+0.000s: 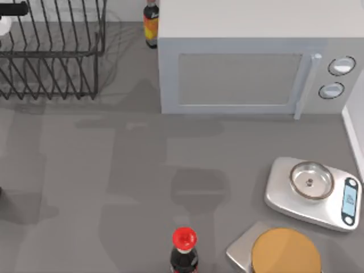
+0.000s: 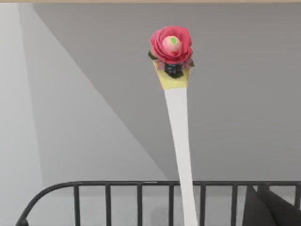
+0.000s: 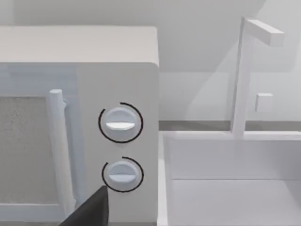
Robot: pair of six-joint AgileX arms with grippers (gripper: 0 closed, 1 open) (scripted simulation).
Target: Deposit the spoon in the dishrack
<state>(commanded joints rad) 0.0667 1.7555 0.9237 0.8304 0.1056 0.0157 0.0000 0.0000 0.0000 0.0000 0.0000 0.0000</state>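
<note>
L wrist cam is showing the spoon [image 2: 181, 141] standing upright, its white handle running up to a yellow neck and a red rose-like knob on top, w/ the dishrack [image 2: 108, 184] top rail and short upright bars crossing just behind the handle's lower part. A dark finger [image 2: 265, 207] of the left gripper is poking in at the corner beside the handle; can't tell whether that claw is apart or clamped on the handle, since the grip point is cut off. From above, the dishrack [image 1: 51, 54] is sitting at the table's far left corner, w/ a dark bit of the left arm [image 1: 14, 8] and something white at its far-left edge. The microwave [image 1: 250, 71] is standing to the rack's right, a small bottle [image 1: 150, 25] behind, btw them. Cola bottle [image 1: 183, 253] is at the near edge, a scale w/ metal bowl [image 1: 311, 181] at near right, and a round tan disc on a grey base [image 1: 284, 250] beside it. R wrist cam is facing the microwave knobs [image 3: 120, 123], w/ a dark fingertip [image 3: 91, 209] of the right gripper at the edge; its claw state can't be told either.
</note>
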